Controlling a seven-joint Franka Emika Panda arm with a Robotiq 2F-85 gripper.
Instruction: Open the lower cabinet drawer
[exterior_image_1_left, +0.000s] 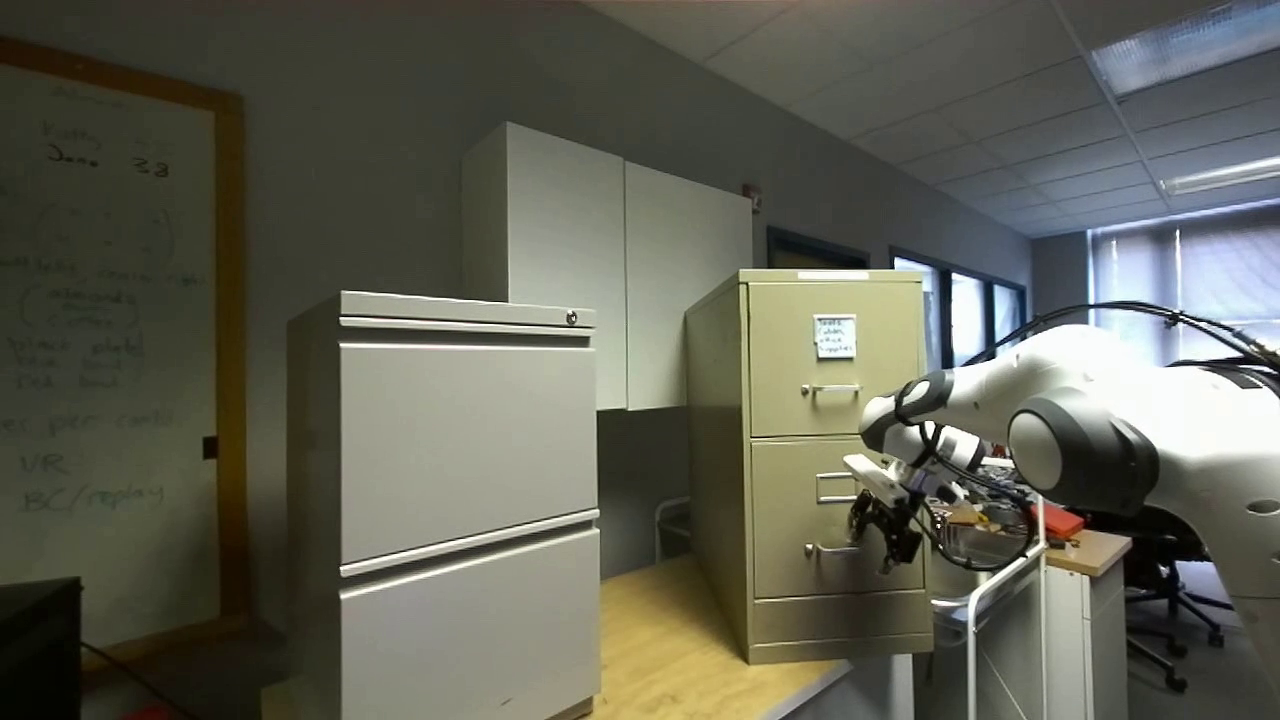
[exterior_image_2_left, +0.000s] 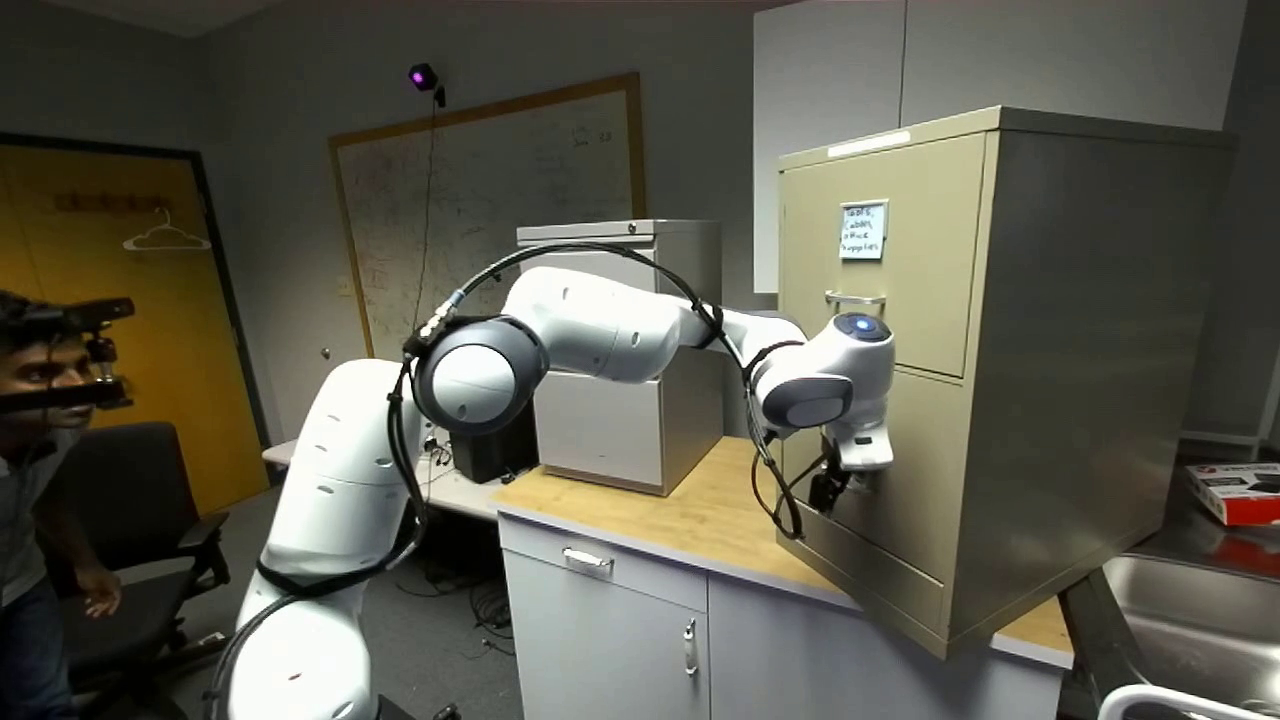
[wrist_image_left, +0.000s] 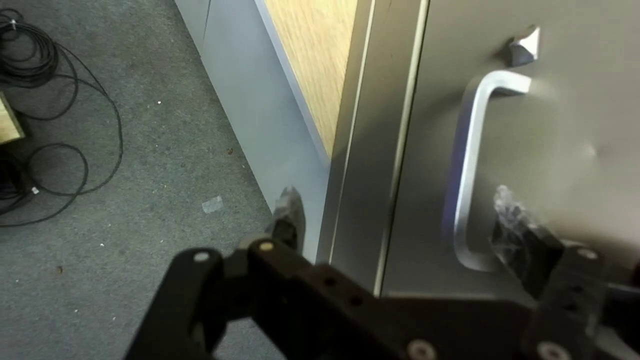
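Wrist view, gripper (wrist_image_left: 396, 195) spread, lower drawer (wrist_image_left: 555, 135) handle (wrist_image_left: 468, 165) between fingers (wrist_image_left: 521, 239), fingers at handle height in an exterior view too

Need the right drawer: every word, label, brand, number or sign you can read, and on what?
"Tools, Cables, office supplies": white label on upper drawer
"38": whiteboard
"VR": whiteboard
"BC/replay": whiteboard
Too blurred: other whiteboard writing; box
Nothing legible: label holder on lower drawer; white strip above upper drawer
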